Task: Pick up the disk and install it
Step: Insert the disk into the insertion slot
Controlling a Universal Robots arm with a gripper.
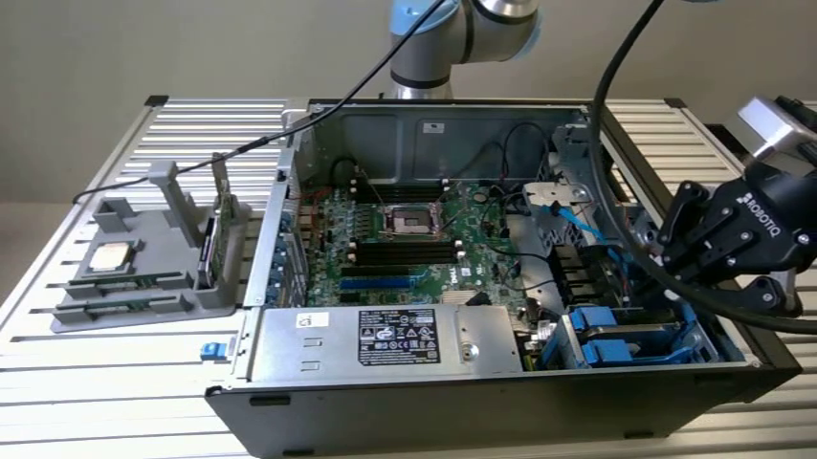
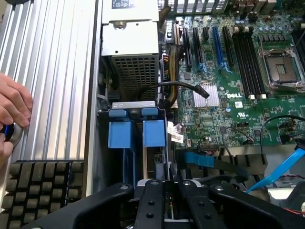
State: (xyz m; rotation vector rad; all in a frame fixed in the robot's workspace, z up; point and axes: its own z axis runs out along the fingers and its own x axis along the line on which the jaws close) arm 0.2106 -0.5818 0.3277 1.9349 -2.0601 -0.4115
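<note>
The disk (image 2: pixel 155 136) stands on edge in the drive bay (image 1: pixel 581 356) at the front corner of the open computer case (image 1: pixel 511 402), on the exterior view's right. Its blue carrier tab sits beside a second blue tab (image 2: pixel 121 134). My black gripper (image 2: pixel 167 188) reaches down into that bay, and its fingers (image 2: pixel 151 200) stand close together on the near end of the disk. In the exterior view the gripper (image 1: pixel 667 266) hangs over the case's right wall, with its fingertips partly hidden behind a thick black cable (image 1: pixel 613 191).
The motherboard (image 1: pixel 408 239) and the power supply (image 1: pixel 383 339) fill the rest of the case, with a loose blue cable (image 1: pixel 562 215) near the bay. A grey holder (image 1: pixel 141 277) on the exterior view's left carries a small silver chip (image 1: pixel 109 256) and an upright dark card (image 1: pixel 214 234). A person's hand (image 2: pixel 12 112) rests on the ribbed table.
</note>
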